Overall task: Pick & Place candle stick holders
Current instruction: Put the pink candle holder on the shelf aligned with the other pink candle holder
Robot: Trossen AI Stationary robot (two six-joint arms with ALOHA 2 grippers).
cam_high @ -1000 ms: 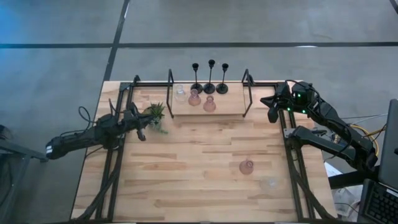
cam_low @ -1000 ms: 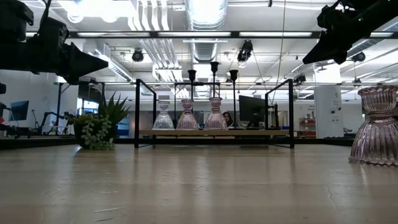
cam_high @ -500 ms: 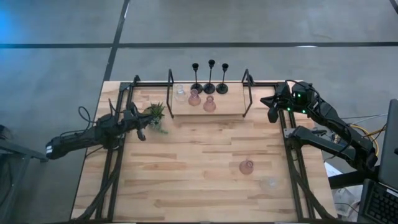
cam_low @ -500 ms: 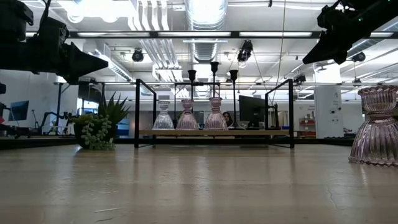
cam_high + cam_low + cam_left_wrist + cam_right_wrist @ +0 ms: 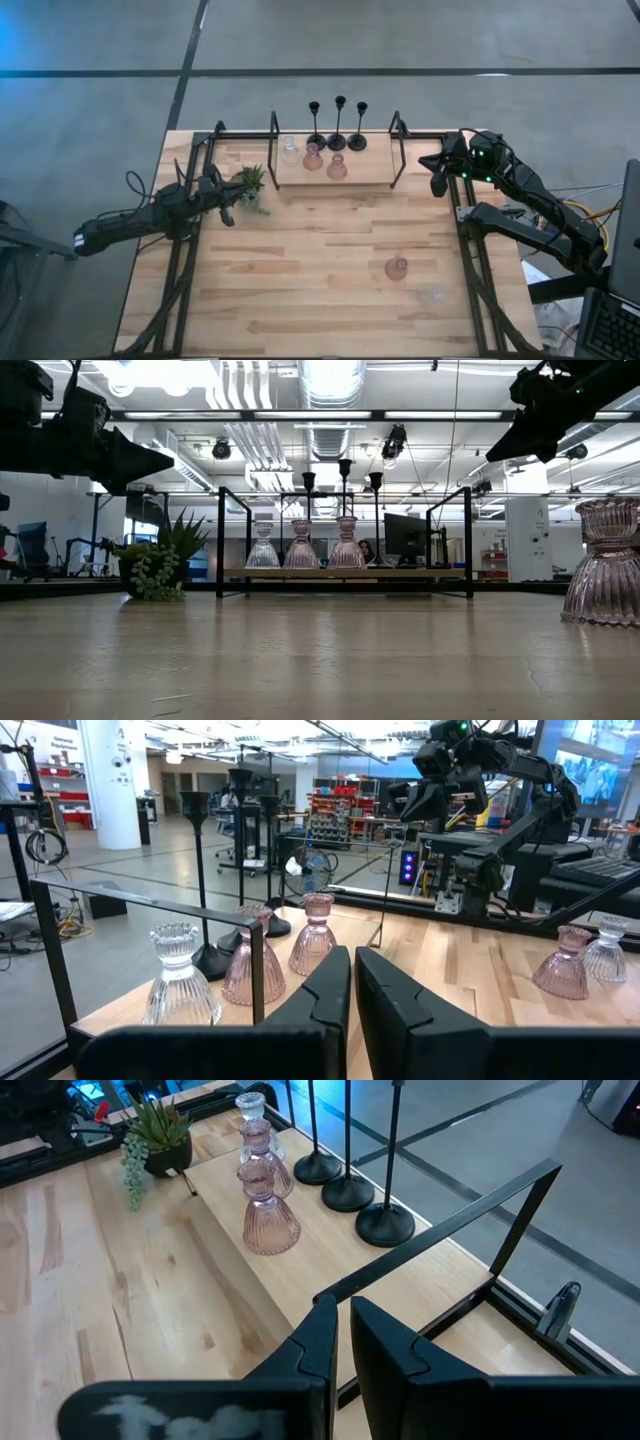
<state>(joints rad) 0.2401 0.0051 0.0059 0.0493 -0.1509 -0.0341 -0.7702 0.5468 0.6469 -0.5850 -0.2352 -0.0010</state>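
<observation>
Two glass holders, one pink holder [image 5: 397, 268] and one clear holder [image 5: 434, 295], wait near the table's front right, away from the shelf [image 5: 368, 172], so the nearly closed, empty right gripper [image 5: 437, 172] likely must open and descend there, while the left gripper [image 5: 222, 200], also nearly closed and empty, idles by the plant [image 5: 250, 183].

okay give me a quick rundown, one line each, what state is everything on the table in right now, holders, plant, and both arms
Three black holders: upright, far edge of the raised shelf.
Clear glass holder: upright on shelf.
Two pink holders: upright on shelf.
Loose pink holder: upright on table.
Loose clear holder: on table beside it.
Plant: upright.
Left end effector: nearly shut, empty.
Right end effector: nearly shut, empty.
</observation>
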